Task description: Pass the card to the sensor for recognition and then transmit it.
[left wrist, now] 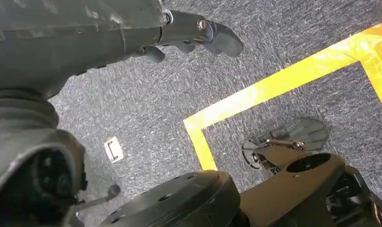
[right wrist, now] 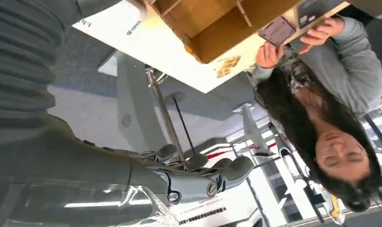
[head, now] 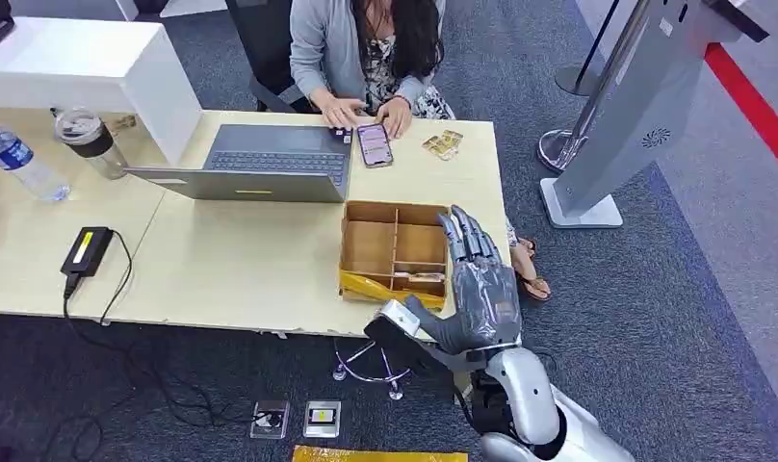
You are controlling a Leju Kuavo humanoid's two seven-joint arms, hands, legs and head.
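Observation:
My right hand [head: 477, 289] is raised at the table's front edge, just right of a brown cardboard divider box [head: 371, 248]. Its fingers [head: 465, 236] are stretched out and apart over the box's right side, holding nothing. Something small and pale, perhaps a card [head: 416, 277], lies in the box's front right compartment. In the right wrist view, the box [right wrist: 212, 28] lies beyond my right hand's thumb [right wrist: 229, 171]. The grey sensor stand [head: 645, 106] rises on the floor to the right of the table. My left hand [left wrist: 198, 33] hangs over the carpet, holding nothing.
A person [head: 366, 48] sits at the far side with a phone [head: 374, 144], beside a laptop [head: 260, 164] and gold cards [head: 443, 144]. A bottle [head: 19, 164], cup [head: 91, 140] and power brick [head: 87, 250] stand left. Two floor sockets [head: 297, 419] and yellow tape [left wrist: 274, 82] lie on the floor.

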